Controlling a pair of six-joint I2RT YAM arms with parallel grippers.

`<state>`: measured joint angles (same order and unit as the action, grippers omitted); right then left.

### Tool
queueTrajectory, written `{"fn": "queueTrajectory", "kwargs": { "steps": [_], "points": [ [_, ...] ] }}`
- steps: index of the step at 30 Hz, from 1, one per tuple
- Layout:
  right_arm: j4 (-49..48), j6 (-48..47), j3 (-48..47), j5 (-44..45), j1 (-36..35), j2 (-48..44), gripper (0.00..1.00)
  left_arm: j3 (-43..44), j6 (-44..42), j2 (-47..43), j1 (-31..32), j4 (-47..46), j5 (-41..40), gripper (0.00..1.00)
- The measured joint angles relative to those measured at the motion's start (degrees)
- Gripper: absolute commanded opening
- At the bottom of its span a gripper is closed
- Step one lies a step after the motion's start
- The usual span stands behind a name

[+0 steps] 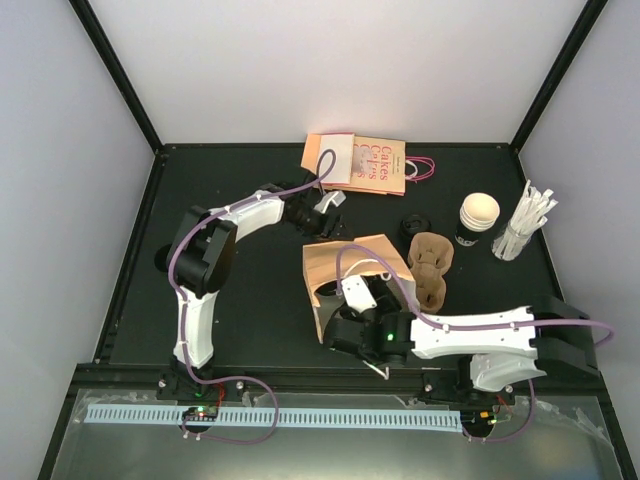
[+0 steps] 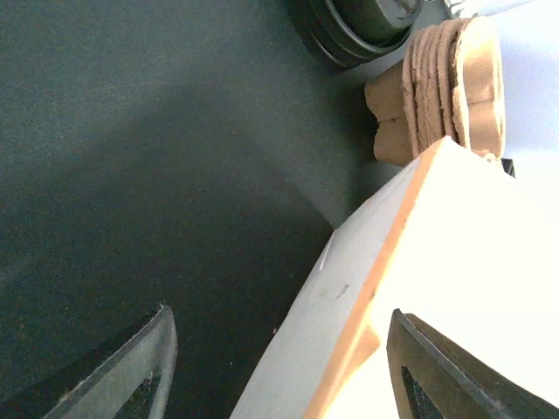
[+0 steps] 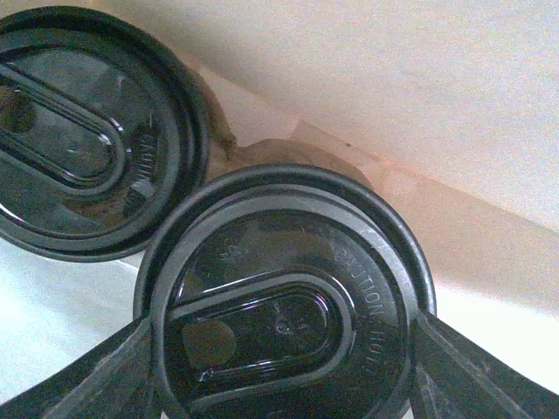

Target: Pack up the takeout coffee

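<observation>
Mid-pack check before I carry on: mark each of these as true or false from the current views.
1. Two capped coffees, the nearer lidded cup and the second lidded cup, are inside the open bag. True.
2. The left claw is shut. False: its fingers stand apart, with the bag's edge between them.
3. The far cup beside the straws has its lid on. False: its cream inside shows, and a loose lid lies on the table apart from it.
4. The right claw is inside the bag, with a finger on each side of the nearer lidded cup. True.
</observation>
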<state>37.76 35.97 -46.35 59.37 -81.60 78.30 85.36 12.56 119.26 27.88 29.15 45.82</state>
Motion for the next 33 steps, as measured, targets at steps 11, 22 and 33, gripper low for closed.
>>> {"fn": "queueTrajectory", "kwargs": {
  "steps": [11,22,33],
  "points": [
    [-13.77,-5.29,10.78,-0.28,3.02,-10.25,0.4,0.85,-0.87,0.0,0.72,1.25,0.7,0.67],
    [-25.11,-9.7,13.33,-2.95,7.72,-13.64,0.39,1.84,-1.73,0.66,0.74,2.14,0.87,0.66],
    [-28.96,-9.92,14.86,-5.38,8.85,-14.38,0.39,1.95,-2.1,0.74,0.74,2.49,0.85,0.72]
  ]
}}
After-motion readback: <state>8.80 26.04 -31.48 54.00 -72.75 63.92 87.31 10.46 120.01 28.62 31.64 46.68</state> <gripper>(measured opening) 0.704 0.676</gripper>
